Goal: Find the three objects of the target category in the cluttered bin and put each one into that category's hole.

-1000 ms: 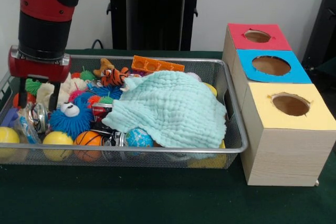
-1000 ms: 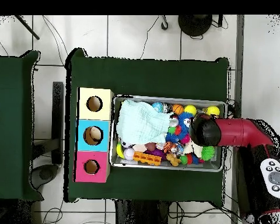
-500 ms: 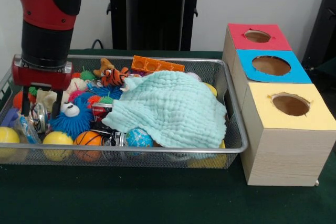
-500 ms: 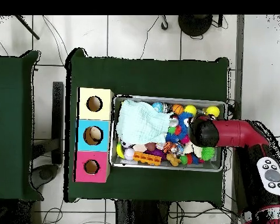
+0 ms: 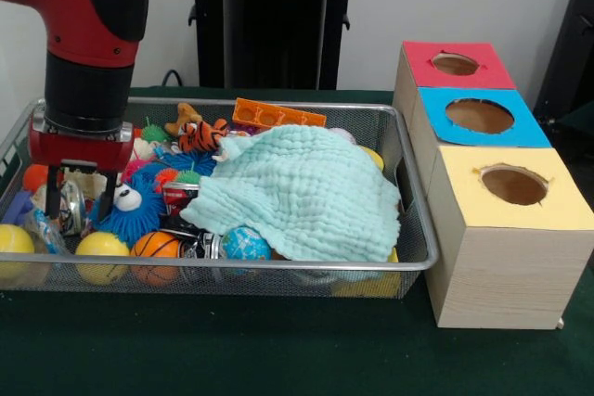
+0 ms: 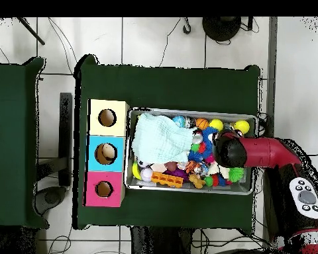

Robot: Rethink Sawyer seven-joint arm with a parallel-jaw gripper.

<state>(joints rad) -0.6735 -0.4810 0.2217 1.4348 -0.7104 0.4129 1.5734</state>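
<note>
The gripper [image 5: 80, 194] is hanging with fingers spread inside the wire bin [image 5: 416, 229], straddling a silvery crinkly packet [image 5: 67, 206] beside the blue spiky toy [image 5: 130, 209]; the packet is probably light, slippery; pinching its middle seems safest.

Red/black arm [image 5: 88, 34] vertical, wrist pointing straight down. Hand [image 5: 81, 199] low, two dark fingers [image 5: 108, 194] spread apart, a silvery packet visible between them. Overhead: forearm [image 6: 264, 152] runs horizontal.

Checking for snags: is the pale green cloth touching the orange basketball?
Apart. The front view shows dark clutter between the pale green cloth and the orange basketball.
</note>
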